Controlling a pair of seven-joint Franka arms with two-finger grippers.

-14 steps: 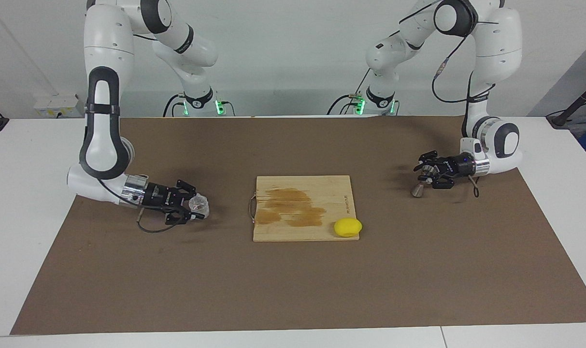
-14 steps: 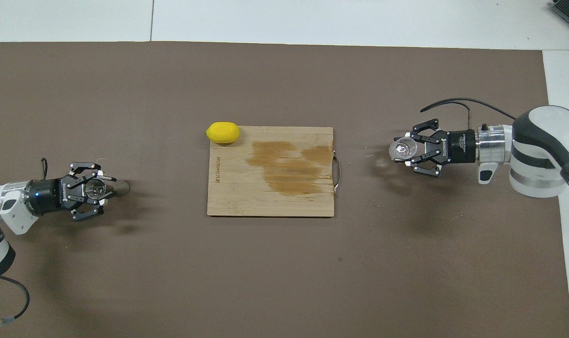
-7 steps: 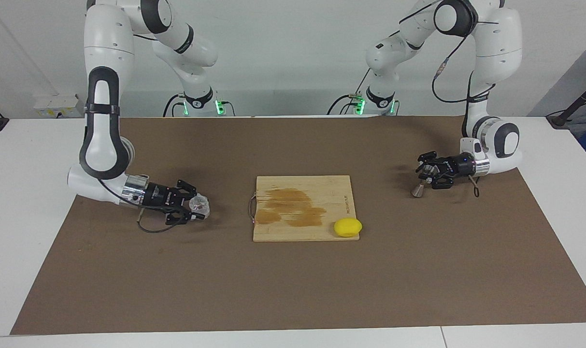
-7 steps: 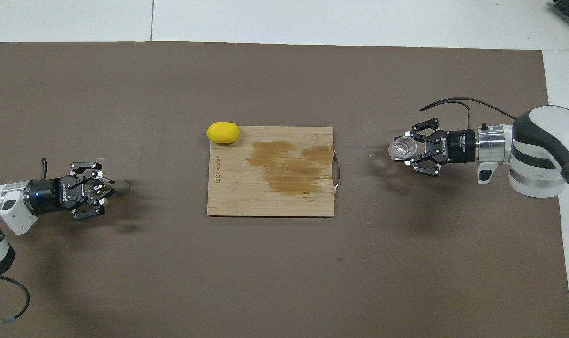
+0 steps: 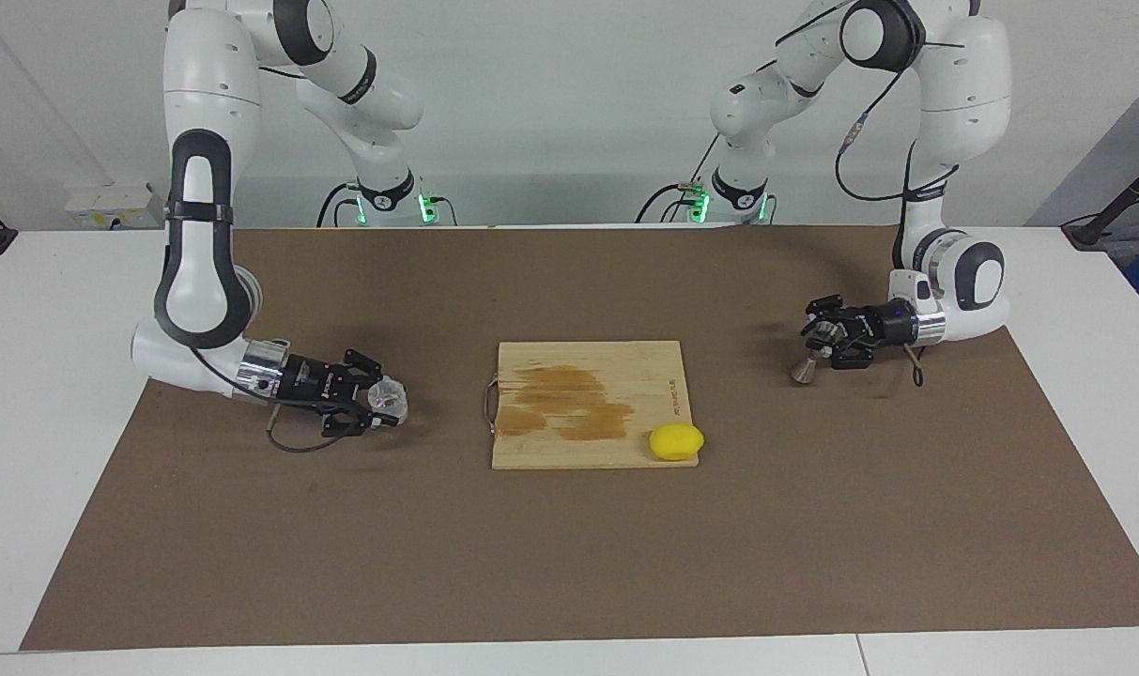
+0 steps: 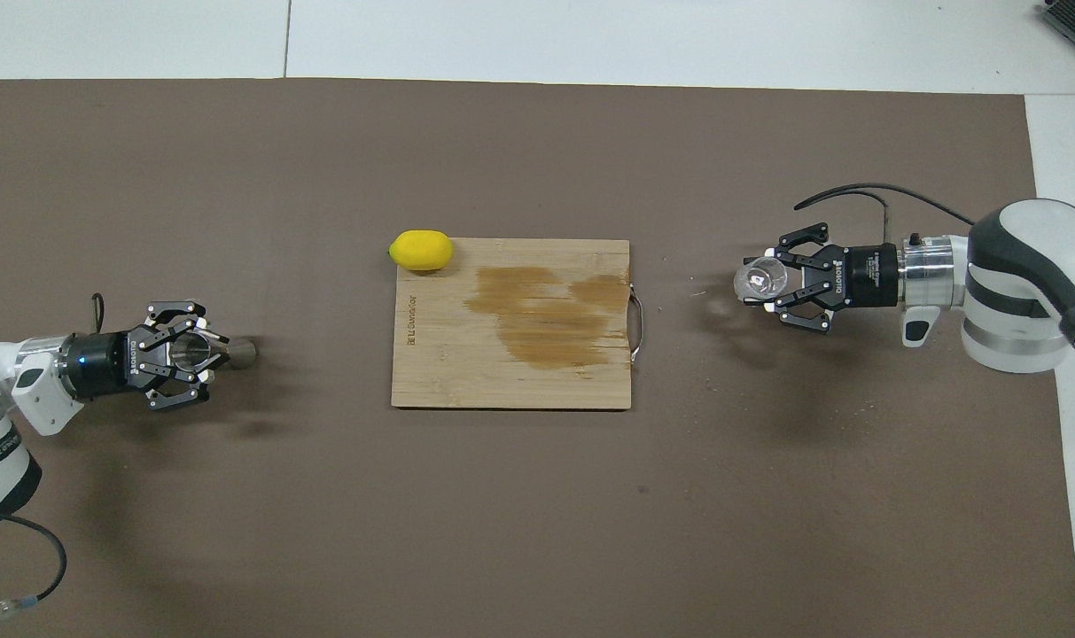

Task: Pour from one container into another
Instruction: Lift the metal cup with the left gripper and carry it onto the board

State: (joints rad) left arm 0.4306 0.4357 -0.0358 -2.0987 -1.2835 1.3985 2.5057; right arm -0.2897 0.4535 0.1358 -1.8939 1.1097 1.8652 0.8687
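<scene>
Glass cup: one, clear, short. Held sideways-on by the right gripper, jaws closed round it, low over the brown mat toward the right arm's end of the counter. It hangs clear of the mat. In the overhead view the cup shows as a round rim at the tip of the right gripper.

Jigger: one, steel, hourglass shape. Left gripper has its jaws closed on the upper cone; lower cone hangs below, clear of the mat, over the left arm's end of the counter. It is tilted, its axis leaning off the vertical. From overhead the open cone sits inside the left gripper, with the other cone sticking out past the fingers.

Key relation: the two vessels are well apart, with the cutting board between them at mid-counter. Each arm already has its own vessel, so neither needs to reach for anything. My reading: both must come inward over the board, the jigger mouth set upright, the cup brought above it and tipped.

Other items: one board, with a dark wet-looking stain; one lemon on the board's corner farthest from the robots, toward the left arm's end.
</scene>
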